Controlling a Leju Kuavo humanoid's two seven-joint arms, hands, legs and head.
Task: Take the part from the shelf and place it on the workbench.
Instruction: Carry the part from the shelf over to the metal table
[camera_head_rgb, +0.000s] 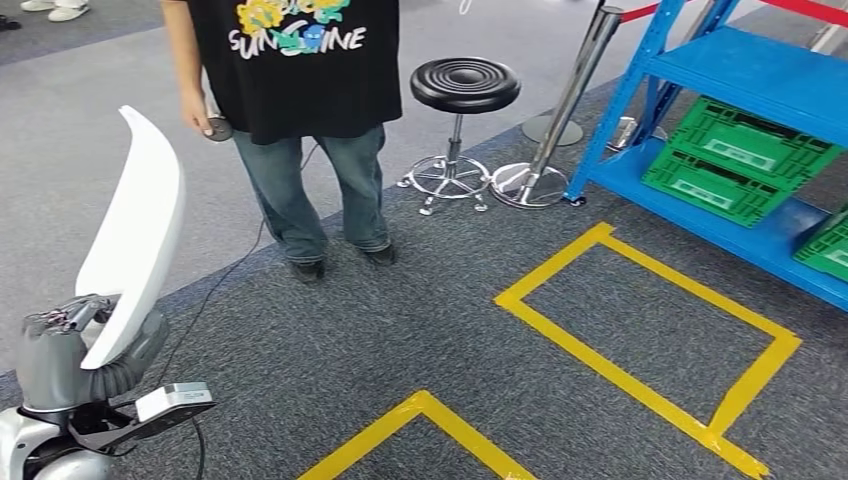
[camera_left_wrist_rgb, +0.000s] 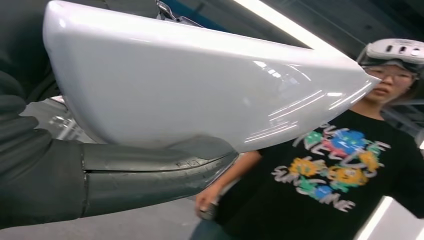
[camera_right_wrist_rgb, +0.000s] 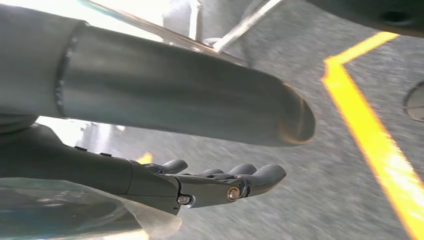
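A long, glossy white curved part (camera_head_rgb: 135, 235) stands upright at the left of the head view, gripped at its lower end by my left hand (camera_head_rgb: 72, 345). In the left wrist view the white part (camera_left_wrist_rgb: 200, 95) lies across the hand, with the grey thumb (camera_left_wrist_rgb: 150, 175) pressed along its edge. My right hand (camera_right_wrist_rgb: 165, 115) hangs above the grey carpet, with its thumb and dark fingers (camera_right_wrist_rgb: 235, 182) stretched out and nothing between them.
A person in a black printed T-shirt (camera_head_rgb: 300, 70) stands just ahead, wearing a headset (camera_left_wrist_rgb: 395, 50). Behind are a black stool (camera_head_rgb: 463, 85) and a steel post (camera_head_rgb: 570, 100). A blue shelf (camera_head_rgb: 740, 70) with green crates (camera_head_rgb: 740, 155) stands at the right. Yellow tape (camera_head_rgb: 640, 370) marks rectangles on the carpet.
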